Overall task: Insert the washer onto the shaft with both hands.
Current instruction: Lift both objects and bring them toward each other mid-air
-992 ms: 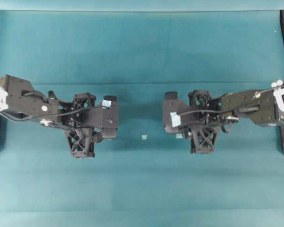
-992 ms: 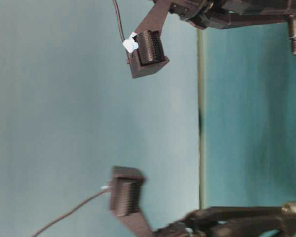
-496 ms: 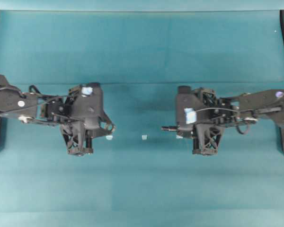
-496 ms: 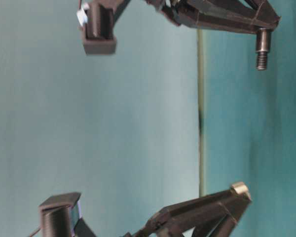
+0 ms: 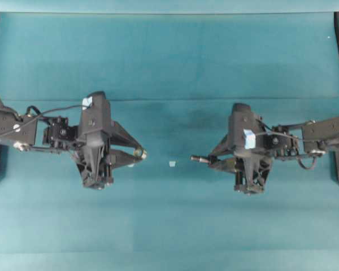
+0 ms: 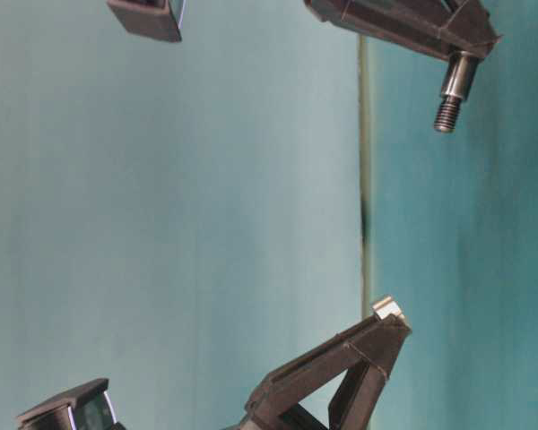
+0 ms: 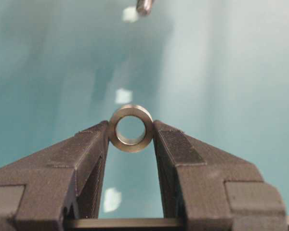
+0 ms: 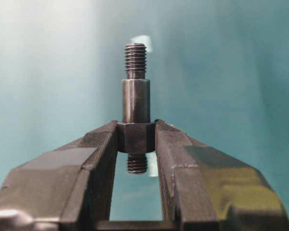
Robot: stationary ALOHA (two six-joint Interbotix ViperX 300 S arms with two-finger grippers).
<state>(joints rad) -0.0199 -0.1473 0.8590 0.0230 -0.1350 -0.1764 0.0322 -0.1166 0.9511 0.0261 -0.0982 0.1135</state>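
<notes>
My left gripper (image 7: 131,129) is shut on the washer (image 7: 131,143), a silvery-tan ring pinched by its sides at the fingertips, its hole facing the camera. From overhead the washer (image 5: 139,153) sits at the tip of the left gripper (image 5: 137,153). The right gripper (image 8: 137,137) is shut on the shaft (image 8: 135,96), clamping its thick collar, threaded end pointing away. Seen from overhead, the shaft (image 5: 199,160) sticks out leftward from the right gripper (image 5: 213,161), toward the washer. Both parts hang above the mat with a gap between them; at table level the shaft (image 6: 451,88) and the washer (image 6: 386,309) are well apart.
A pale blue tape scrap (image 5: 172,164) lies on the teal mat (image 5: 169,68) between the two grippers. More pale scraps show under the left gripper in its wrist view. Black frame rails run along the left and right edges.
Both arms have turned their grippers to face each other. The washer and the shaft now point at one another across the gap.
</notes>
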